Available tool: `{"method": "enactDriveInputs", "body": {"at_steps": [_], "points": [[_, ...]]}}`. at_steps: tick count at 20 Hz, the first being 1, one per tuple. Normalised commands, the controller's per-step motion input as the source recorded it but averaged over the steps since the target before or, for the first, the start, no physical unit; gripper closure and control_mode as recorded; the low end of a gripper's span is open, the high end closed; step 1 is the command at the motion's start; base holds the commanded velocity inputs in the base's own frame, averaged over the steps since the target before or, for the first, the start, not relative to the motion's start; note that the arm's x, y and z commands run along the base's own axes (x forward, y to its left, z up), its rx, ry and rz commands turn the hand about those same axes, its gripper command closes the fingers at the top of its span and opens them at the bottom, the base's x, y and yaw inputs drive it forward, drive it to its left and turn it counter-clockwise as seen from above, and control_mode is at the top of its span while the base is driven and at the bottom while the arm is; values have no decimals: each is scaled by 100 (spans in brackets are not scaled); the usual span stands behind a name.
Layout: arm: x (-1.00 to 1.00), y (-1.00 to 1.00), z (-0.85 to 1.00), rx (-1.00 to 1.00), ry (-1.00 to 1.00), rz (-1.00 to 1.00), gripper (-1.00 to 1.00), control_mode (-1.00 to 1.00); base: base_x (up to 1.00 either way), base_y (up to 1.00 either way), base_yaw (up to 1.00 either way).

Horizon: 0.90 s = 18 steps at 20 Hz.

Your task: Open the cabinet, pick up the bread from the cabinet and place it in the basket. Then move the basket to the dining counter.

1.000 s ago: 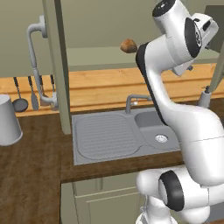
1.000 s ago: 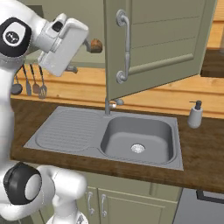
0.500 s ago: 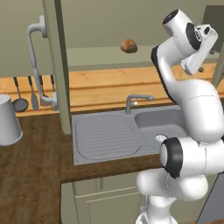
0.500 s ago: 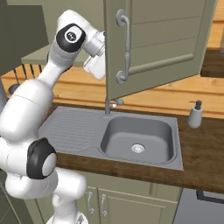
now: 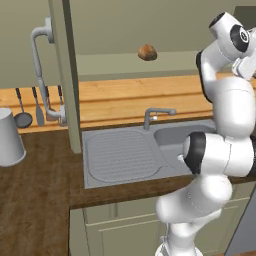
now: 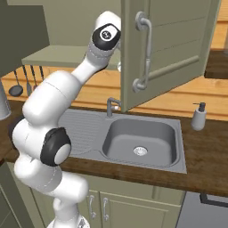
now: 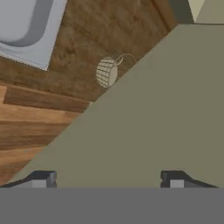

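The bread [image 5: 147, 52] is seen lying on the cabinet shelf [image 5: 125, 62], near that shelf's back and toward its middle, in the left base view. The pincer [image 7: 107, 180] is seen in the hand view with its two fingertips [image 7: 40, 180] spread wide apart and nothing between them; nothing is held. The bread is not seen from the hand, so its exact distance from the pincer cannot be told; the arm's upper links [image 5: 227, 60] are raised to shelf height, to the right of the bread and apart from it.

The cabinet [image 6: 167, 49] is open: its door is swung outward over the sink [image 6: 138, 140], the curved grey handle [image 6: 144, 53] facing the right base camera. A broad olive surface is looked along by the hand, and past its edge the basket [image 7: 109, 72] is seen on the dark wood desk [image 7: 83, 52], near a corner of the sink's steel rim.

On the desk a faucet [image 5: 157, 116] stands behind the sink, a soap dispenser [image 6: 198, 117] at its right end, and a pale container [image 5: 9, 137] toward the left edge. Utensils [image 5: 37, 107] hang on the back wall.
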Motion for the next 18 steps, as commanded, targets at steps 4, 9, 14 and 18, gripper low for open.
{"method": "enactDriveInputs", "body": {"at_steps": [4,9,14,18], "points": [[-5,-100,-12,0,-2,-10,-100,-100,0,0,0],[-7,-100,-12,21,-18,3,-100,-100,0,0,0],[-18,-70,-6,7,-6,4,-100,-100,0,0,0],[-49,70,0,0,-23,0,-100,-100,0,0,0]]}}
